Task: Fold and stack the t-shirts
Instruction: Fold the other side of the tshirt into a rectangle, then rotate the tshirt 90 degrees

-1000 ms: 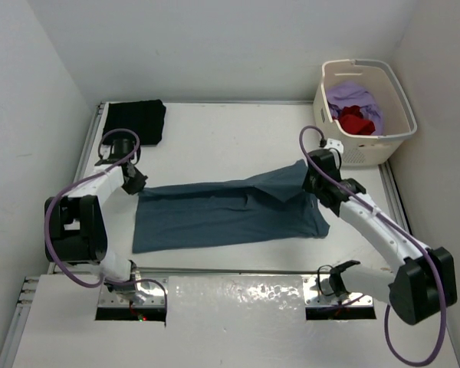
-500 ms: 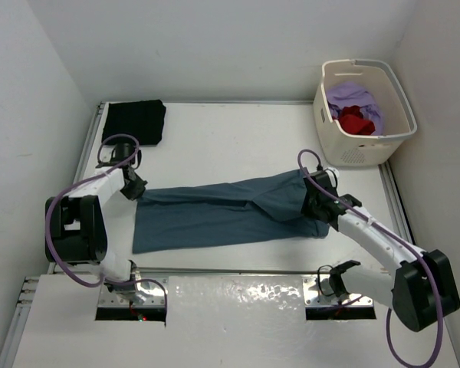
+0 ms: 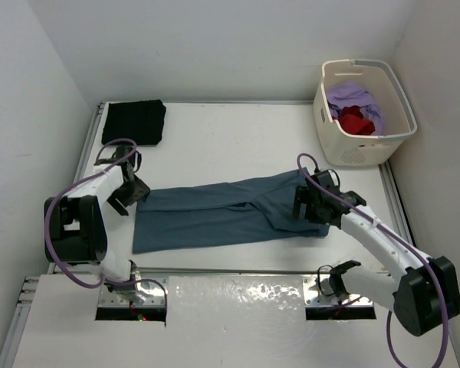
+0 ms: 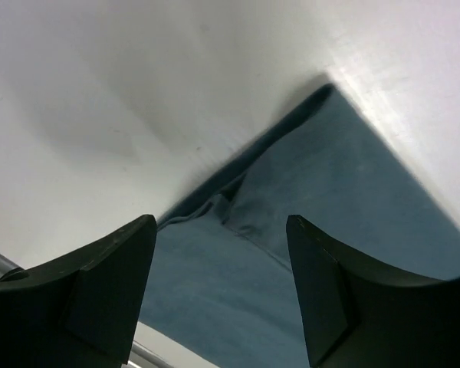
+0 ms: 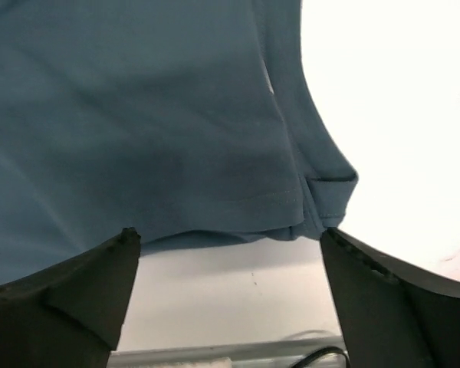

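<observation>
A teal-blue t-shirt (image 3: pixel 222 211) lies flat across the middle of the table, folded lengthwise into a long band. My left gripper (image 3: pixel 126 195) stands open over the shirt's left end, and the left wrist view shows teal cloth (image 4: pixel 330 207) beneath the gap with nothing pinched. At the right end my right gripper (image 3: pixel 307 205) is open too. In the right wrist view the shirt's hem (image 5: pixel 138 115) lies just beyond the spread fingers (image 5: pixel 69 299). A folded black t-shirt (image 3: pixel 134 121) rests at the back left corner. The lavender (image 3: pixel 353 96) and red (image 3: pixel 356 123) t-shirts sit crumpled in the basket.
The cream laundry basket (image 3: pixel 360 152) stands at the back right corner. White walls close in the table (image 3: pixel 230 146) on three sides, and a metal rail (image 3: pixel 230 270) runs along its near edge by the arm bases.
Both grippers have gone from shut to open and let go of the teal shirt. The right gripper came down and nearer, laying the raised right end flat.
</observation>
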### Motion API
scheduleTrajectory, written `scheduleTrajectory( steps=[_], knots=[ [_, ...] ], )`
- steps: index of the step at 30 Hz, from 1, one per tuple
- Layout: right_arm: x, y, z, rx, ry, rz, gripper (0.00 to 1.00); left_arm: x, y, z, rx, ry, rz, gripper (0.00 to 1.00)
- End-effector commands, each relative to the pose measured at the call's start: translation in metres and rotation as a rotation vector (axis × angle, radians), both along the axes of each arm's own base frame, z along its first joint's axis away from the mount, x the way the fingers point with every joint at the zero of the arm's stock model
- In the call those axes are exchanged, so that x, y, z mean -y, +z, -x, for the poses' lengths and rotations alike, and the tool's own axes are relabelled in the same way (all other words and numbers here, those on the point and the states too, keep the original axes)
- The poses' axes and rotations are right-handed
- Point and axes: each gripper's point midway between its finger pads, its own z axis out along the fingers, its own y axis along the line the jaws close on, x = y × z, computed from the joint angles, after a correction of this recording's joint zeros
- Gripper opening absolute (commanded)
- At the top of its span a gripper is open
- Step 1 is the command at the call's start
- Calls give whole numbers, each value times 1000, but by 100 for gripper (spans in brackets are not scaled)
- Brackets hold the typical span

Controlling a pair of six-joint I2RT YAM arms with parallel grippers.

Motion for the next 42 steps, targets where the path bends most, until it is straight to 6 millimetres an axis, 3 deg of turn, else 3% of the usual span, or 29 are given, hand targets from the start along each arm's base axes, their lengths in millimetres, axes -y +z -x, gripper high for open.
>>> scheduleTrajectory(
  steps=[1, 4, 5, 7, 8, 12, 16, 21, 22, 27, 28, 29, 30, 31, 32, 33, 34, 35, 36, 37, 38, 39, 40, 41, 42],
  knots=[
    [-6, 40, -19, 88, 73, 3, 99, 1, 39, -29, 135, -9, 1, 67],
    [-14, 62, -41, 180, 114, -6, 99, 19, 54, -53, 242, -53, 74, 77],
    [-23, 67, -52, 226, 137, -39, 99, 28, 57, -59, 263, -82, 83, 87],
    [-29, 61, -58, 226, 140, -58, 99, 43, 56, -70, 288, -124, 97, 99],
    [-34, 57, -60, 221, 144, -77, 99, 57, 53, -73, 290, -161, 110, 100],
    [-45, 20, -63, 139, 110, -121, 99, 80, 25, -79, 274, -209, 143, 100],
    [-45, -16, -59, 43, 99, -99, 99, 95, -13, -65, 237, -232, 221, 100],
    [-27, -37, -73, -14, 72, 36, 99, 95, -36, -46, 175, -211, 209, 100],
    [-26, -49, -71, -60, 79, 50, 99, 96, -44, -36, 150, -213, 211, 100],
    [-35, -69, -103, -124, 100, 71, 99, 109, -66, -4, 54, -203, 238, 100],
    [-40, -63, -123, -91, 102, 71, 99, 114, -69, 3, 33, -208, 240, 100],
    [-40, -78, -128, -128, 115, 88, 99, 118, -72, 7, 16, -191, 249, 100],
    [-42, -79, -140, -122, 119, 91, 99, 126, -72, 9, 10, -189, 280, 100],
    [-50, -68, -171, -69, 116, 83, 99, 132, -70, 6, 15, -175, 303, 100],
    [-50, -89, -177, -111, 136, 108, 99, 137, -67, -3, 38, -134, 327, 100],
    [-54, -91, -189, -116, 141, 106, 99, 152, -55, -24, 90, -143, 382, 100],
    [-65, -77, -220, -69, 141, 89, 99, 157, -48, -37, 125, -146, 388, 100],
    [-70, -80, -232, -59, 152, 88, 99, 160, -44, -49, 146, -139, 377, 100],
    [-71, -102, -238, -86, 156, 99, 99, 157, -32, -70, 190, -137, 317, 100],
    [-81, -89, -267, -34, 159, 83, 99, 155, -30, -75, 193, -130, 290, 100],
    [-84, -94, -277, -36, 188, 88, 99, 151, -34, -73, 161, -109, 268, 100],
    [-92, -117, -280, -74, 225, 61, 99, 150, -33, -75, 159, -92, 260, 100],
    [-100, -103, -304, -28, 239, 40, 99, 152, -37, -71, 146, -80, 268, 100],
    [-104, -105, -312, -18, 260, 36, 99, 156, -40, -68, 145, -58, 292, 100],
    [-111, -118, -317, -27, 290, 0, 99, 162, -49, -50, 109, -61, 316, 100]
  ],
)
